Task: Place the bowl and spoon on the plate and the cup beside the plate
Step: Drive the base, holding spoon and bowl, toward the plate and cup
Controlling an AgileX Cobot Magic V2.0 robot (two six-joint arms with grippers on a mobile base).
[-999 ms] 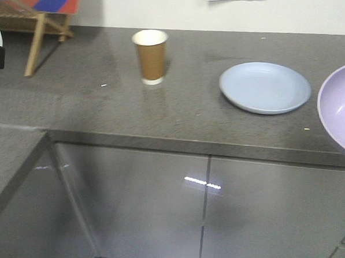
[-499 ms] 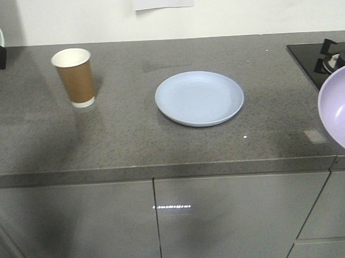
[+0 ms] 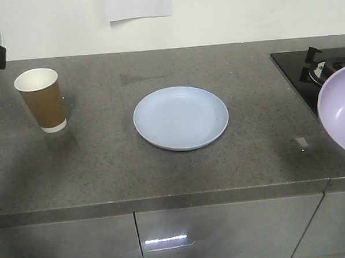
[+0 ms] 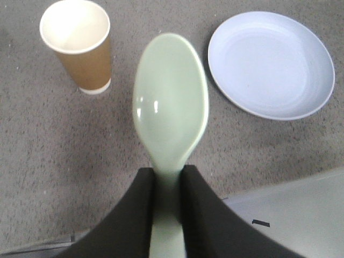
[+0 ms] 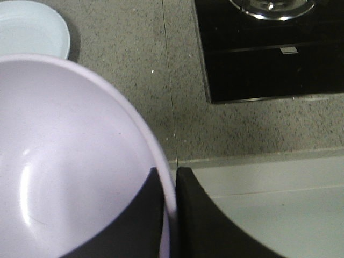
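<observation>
- Step in hand, as I judge it: carry the bowl (image 3: 340, 111) over to the plate (image 3: 180, 118). The bowl hangs at the right of the counter (image 3: 266, 153), near the hob (image 3: 296, 64) and well apart from the plate.
- To do it well: keep the bowl level, centre it inside the raised rim, and seat the base flat before letting go.
- Right gripper (image 5: 171, 185): nearly closed, pinching the bowl's rim, one finger inside and one outside.
- Left gripper (image 4: 166, 201): narrow, clamped on the handle of the spoon (image 4: 171, 102), head pointing forward above the counter.
- Cup (image 3: 42, 100): upright, left of the plate, apart from it.
</observation>
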